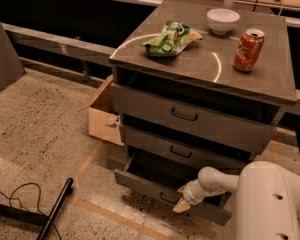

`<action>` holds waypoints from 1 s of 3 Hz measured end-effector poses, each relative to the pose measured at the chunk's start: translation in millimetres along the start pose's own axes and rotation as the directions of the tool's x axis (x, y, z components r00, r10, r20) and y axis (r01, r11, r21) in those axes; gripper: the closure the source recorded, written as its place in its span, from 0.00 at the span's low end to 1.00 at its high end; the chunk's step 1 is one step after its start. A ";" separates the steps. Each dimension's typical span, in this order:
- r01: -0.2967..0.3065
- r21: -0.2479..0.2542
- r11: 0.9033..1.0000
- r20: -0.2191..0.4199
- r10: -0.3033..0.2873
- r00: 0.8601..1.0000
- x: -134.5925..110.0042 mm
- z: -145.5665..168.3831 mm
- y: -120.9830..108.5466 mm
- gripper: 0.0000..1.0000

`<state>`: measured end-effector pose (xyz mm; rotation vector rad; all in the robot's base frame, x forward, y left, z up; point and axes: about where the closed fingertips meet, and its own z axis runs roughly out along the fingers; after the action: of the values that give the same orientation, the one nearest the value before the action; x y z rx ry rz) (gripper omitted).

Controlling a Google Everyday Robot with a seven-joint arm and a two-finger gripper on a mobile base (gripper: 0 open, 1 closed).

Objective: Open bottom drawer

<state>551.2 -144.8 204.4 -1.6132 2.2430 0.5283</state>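
Nearest me, the tool [182,205] sits against the front of the bottom drawer [145,183], just beside its dark handle [167,198] (spread or clamped, I cannot tell). The drawer stands part-way out, lowest of three. If the hold is poor, a slanted pull could slip off or jam the drawer askew. The speckled floor [50,134] has a loose cable [15,196] on it, and a cardboard box [104,119] sits beside the cabinet. On the tabletop [200,66] are a green bag [172,39], a soda can [248,50] and a white bowl [223,20].
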 end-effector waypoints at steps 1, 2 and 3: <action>-0.005 -0.009 1.000 -0.011 0.005 1.000 -5.8 -6.9 4.8 0.44; -0.017 0.020 1.000 -0.015 0.018 1.000 -8.9 -27.5 1.2 0.21; -0.019 0.051 0.999 -0.010 0.019 1.000 -12.0 -48.4 -3.2 0.18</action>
<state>555.6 -158.8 252.2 -1.5748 2.2625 0.4649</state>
